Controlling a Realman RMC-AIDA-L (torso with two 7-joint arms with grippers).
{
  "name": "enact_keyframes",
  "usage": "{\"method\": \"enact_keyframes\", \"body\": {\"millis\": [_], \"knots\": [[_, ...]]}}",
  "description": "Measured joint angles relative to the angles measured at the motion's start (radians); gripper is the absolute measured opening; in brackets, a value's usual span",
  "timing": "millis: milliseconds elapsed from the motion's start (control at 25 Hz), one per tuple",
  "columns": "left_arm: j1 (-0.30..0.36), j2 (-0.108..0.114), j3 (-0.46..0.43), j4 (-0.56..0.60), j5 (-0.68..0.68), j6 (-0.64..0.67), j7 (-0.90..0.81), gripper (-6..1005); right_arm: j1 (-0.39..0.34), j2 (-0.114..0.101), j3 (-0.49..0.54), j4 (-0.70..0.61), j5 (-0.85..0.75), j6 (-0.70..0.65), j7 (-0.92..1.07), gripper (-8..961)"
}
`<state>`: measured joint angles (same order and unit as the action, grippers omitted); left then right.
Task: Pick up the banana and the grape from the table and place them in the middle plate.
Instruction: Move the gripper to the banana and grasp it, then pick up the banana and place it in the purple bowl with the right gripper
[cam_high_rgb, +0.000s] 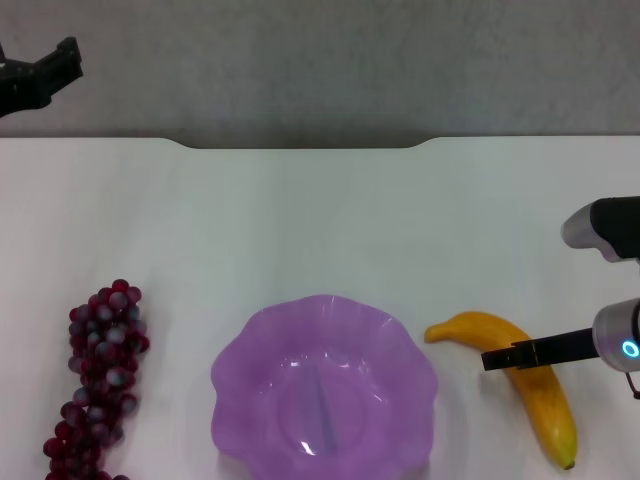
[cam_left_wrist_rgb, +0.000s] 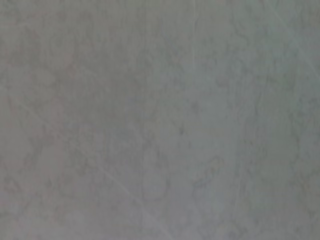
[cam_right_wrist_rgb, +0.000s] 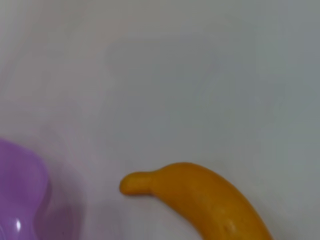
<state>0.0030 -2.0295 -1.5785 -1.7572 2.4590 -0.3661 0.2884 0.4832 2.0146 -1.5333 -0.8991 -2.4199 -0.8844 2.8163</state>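
Right gripper (cam_high_rgb: 503, 357) over the banana (cam_high_rgb: 530, 385), grip unclear; purple plate (cam_high_rgb: 250, 370) between it and grapes (cam_high_rgb: 98, 375).

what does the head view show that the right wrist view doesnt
Only the head view shows the grapes on the robot's left of the table, the whole purple plate, the left end effector raised at the far left, and the right end effector at the banana. The right wrist view shows nothing extra. Both show the banana and plate.
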Motion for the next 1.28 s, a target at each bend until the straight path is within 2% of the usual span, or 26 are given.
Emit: {"method": "enact_keyframes", "body": {"millis": [360,560,800,1000,1280], "knots": [[0.004,0.000,-0.001,-0.001,0.000,0.001,0.000,846,0.000,-0.001,-0.019,-0.010,0.026,0.018,-0.005,804],[0.003,0.000,-0.001,-0.002,0.000,0.000,0.000,847,0.002,-0.002,-0.036,-0.015,0.024,0.021,-0.005,592],[0.002,0.000,-0.002,-0.003,-0.002,-0.001,0.000,847,0.008,-0.004,-0.046,-0.015,0.022,0.021,-0.005,512],[0.005,0.000,-0.004,-0.002,-0.002,-0.001,0.000,847,0.000,-0.004,-0.046,-0.043,0.021,0.021,-0.005,511],[0.008,0.000,-0.005,0.001,-0.002,0.000,0.000,847,-0.027,-0.005,0.003,-0.175,-0.049,-0.022,-0.003,512]]}}
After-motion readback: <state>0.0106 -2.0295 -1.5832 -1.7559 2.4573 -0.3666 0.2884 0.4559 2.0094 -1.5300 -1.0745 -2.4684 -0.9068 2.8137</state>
